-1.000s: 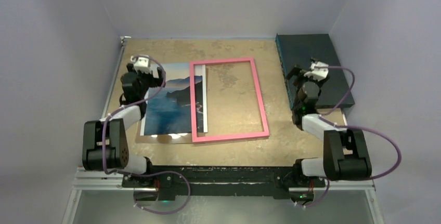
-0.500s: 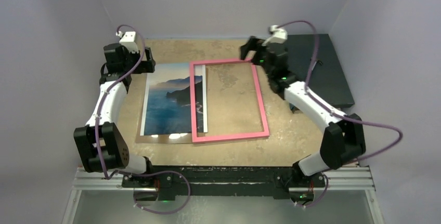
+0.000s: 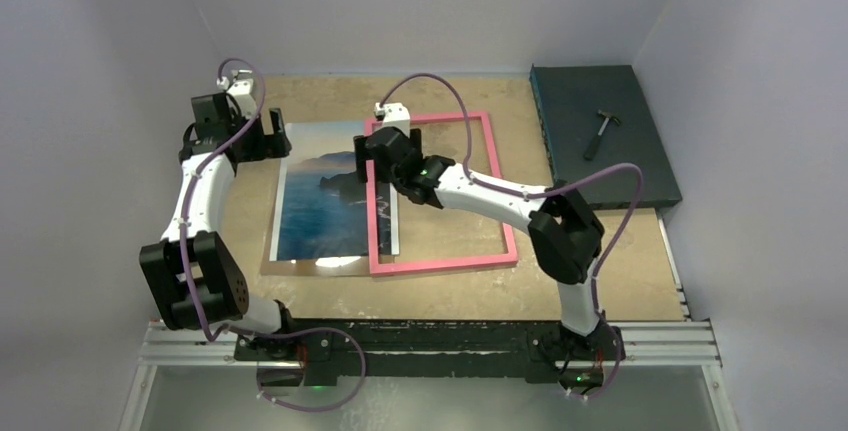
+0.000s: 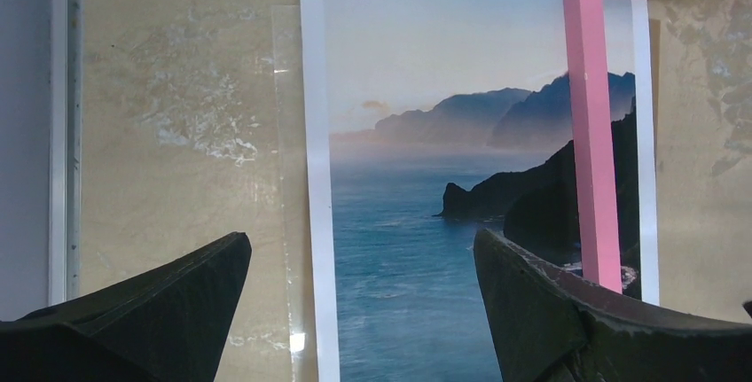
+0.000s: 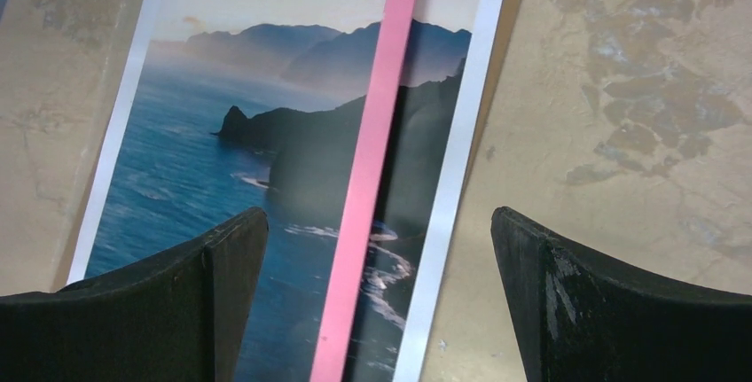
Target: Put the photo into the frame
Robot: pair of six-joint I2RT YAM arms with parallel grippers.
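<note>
The photo [image 3: 325, 201], a seascape with dark mountains, lies face up on the table's left half. The pink frame [image 3: 445, 263] lies flat to its right, and its left rail [image 5: 377, 134] rests across the photo's right strip. My left gripper [image 3: 268, 137] hovers open by the photo's far left corner. In the left wrist view the left gripper [image 4: 359, 240] spans the photo's [image 4: 417, 222] white left border, with the frame [image 4: 590, 134] to the right. My right gripper [image 3: 383, 163] hangs open over the frame's left rail. In the right wrist view the right gripper [image 5: 379, 215] straddles that rail and the photo's [image 5: 195, 160] right edge.
A brown board [image 3: 300, 267] and a clear sheet [image 4: 285, 134] stick out from under the photo. At the back right a dark slab [image 3: 570, 101] carries a small hammer [image 3: 598, 133]. Walls close in on the left, back and right.
The right arm has swung from over the dark slab across the frame to its left rail. The left arm has stayed near the photo's far left corner. Both grippers stayed open.
</note>
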